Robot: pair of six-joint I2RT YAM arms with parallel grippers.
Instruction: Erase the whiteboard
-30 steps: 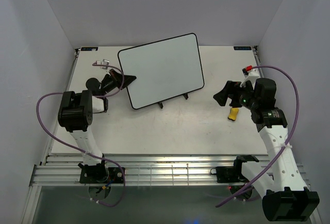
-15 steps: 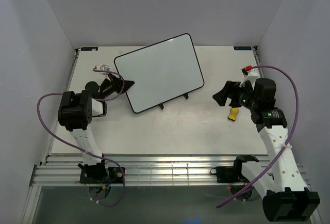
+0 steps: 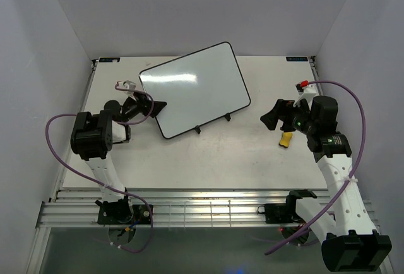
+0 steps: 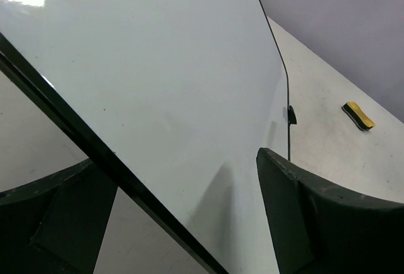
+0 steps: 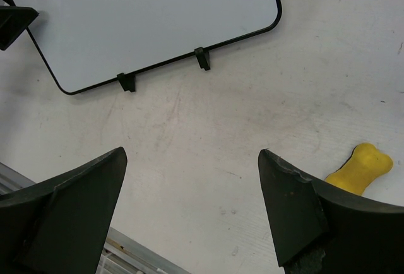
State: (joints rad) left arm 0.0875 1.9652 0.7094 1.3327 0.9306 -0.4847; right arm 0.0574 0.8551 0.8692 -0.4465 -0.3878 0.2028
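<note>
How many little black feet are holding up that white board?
2. Both clip the whiteboard's lower edge: the left foot nearer the left arm, the right foot nearer the right arm. Others may hide behind the board.

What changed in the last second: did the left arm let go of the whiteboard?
Yes. The left gripper, shut before on the left edge of the whiteboard, has opened and now straddles that edge. The board's top edge shifted left. The right gripper, open, and the yellow eraser stayed put.
</note>
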